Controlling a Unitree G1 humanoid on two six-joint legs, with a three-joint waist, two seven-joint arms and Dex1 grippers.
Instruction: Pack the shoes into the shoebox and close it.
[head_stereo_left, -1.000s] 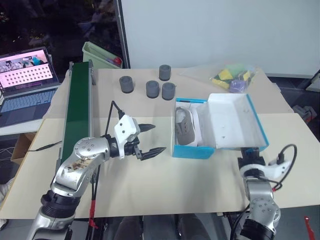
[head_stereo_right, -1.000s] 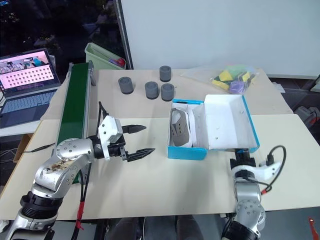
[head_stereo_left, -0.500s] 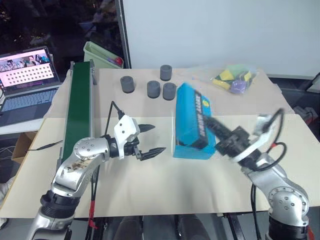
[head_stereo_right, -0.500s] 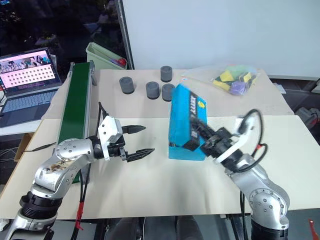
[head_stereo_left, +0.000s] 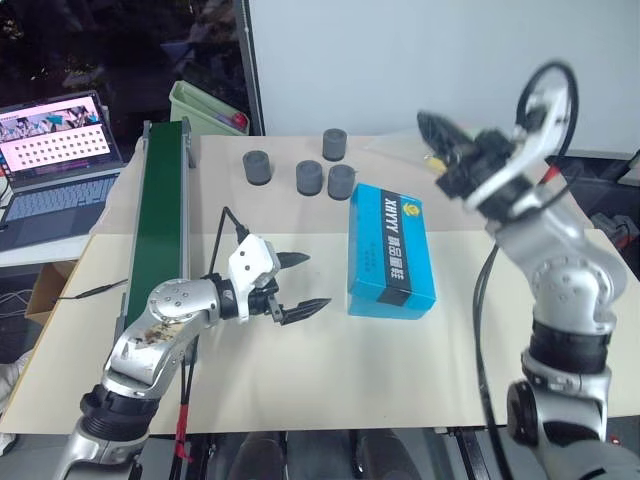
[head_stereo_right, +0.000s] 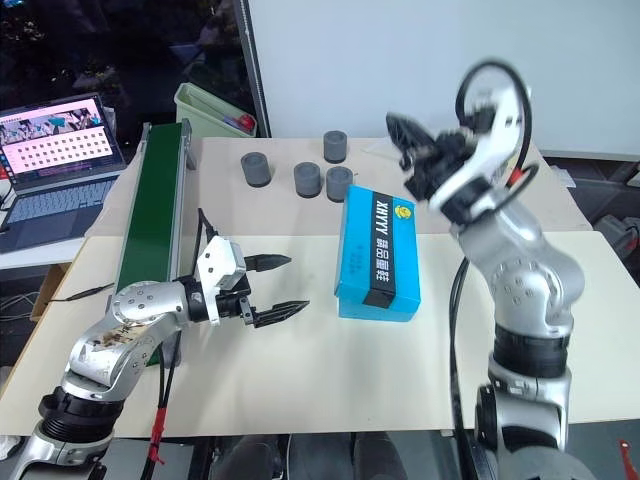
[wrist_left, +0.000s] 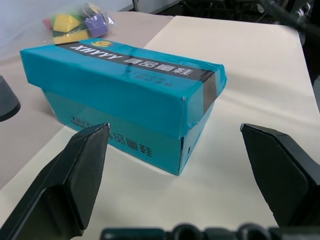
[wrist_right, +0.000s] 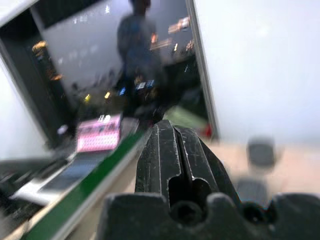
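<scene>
**Blue shoebox lying closed, both grippers standing off it**

Blue cardboard is being shown on every visible face of the shoebox (head_stereo_left: 390, 250), its lid lying flat with the black band and yellow logo upward — so the closing step is judged done, with the shoes presumably shut away inside. The box is resting on the beige table (head_stereo_left: 330, 380), just in front of the dark grey cylinders (head_stereo_left: 310, 177) and well apart from the green conveyor (head_stereo_left: 158, 230).

The left gripper (head_stereo_left: 296, 285) is being held well above the table beside the box's near-left corner, fingers spread wide on nothing, as if waiting to steady the box. The right gripper (head_stereo_right: 405, 138) is being carried high above the box's far end, fingers pressed together and empty — clear of the lid.

Open table is being left in front of the box and to its right; the bag of coloured blocks (head_stereo_left: 462, 155) is lying beyond the far-right corner, and the cylinders are crowding the far edge.
</scene>
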